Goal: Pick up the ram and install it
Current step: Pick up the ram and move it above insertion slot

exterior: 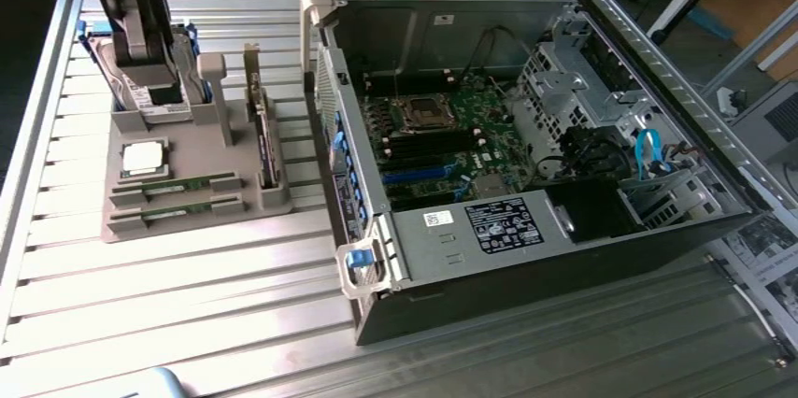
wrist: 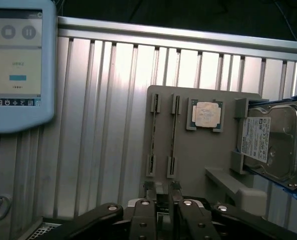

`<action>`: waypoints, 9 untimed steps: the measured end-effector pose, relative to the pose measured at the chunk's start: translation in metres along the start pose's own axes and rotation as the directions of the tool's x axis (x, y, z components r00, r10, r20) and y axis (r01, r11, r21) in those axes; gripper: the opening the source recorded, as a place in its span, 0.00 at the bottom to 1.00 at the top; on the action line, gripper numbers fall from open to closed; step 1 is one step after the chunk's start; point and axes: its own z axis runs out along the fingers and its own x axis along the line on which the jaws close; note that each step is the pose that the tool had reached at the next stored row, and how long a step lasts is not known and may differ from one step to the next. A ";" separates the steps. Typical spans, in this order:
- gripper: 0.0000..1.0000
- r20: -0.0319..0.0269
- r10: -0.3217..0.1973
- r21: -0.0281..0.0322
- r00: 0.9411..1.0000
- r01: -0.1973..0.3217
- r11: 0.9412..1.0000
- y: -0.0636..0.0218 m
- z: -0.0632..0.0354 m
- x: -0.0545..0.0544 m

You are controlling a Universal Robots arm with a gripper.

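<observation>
Two green ram sticks (exterior: 175, 186) (exterior: 172, 214) stand on edge in slots on a grey holder tray (exterior: 187, 150) at the exterior view's left. From the wrist view they are thin strips (wrist: 153, 135) (wrist: 174, 131) on the tray (wrist: 201, 160). My black gripper (exterior: 140, 48) hangs high above the tray near the ram sticks, with the upright hard drive (exterior: 156, 99) off to one side. The fingertips (wrist: 148, 190) of the gripper (wrist: 161, 189) stand a little apart with nothing between them.
An open computer case (exterior: 536, 258) with its motherboard (exterior: 443, 141) fills the exterior view's right. The tray also carries a silver CPU (exterior: 144, 157) (wrist: 206, 114), an upright dark expansion card (exterior: 262, 136) and the hard drive (wrist: 271, 142). A light-blue tablet (wrist: 16, 65) lies on the ribbed metal table (exterior: 187, 305).
</observation>
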 end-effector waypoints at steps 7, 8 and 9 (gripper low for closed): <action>0.38 0.000 0.000 0.000 1.000 0.000 1.000 0.0006 0.0007 0.000; 0.38 0.000 0.000 0.000 1.000 0.000 1.000 0.0010 0.0013 0.000; 0.38 0.000 0.000 0.000 1.000 0.000 1.000 0.0018 0.0021 0.000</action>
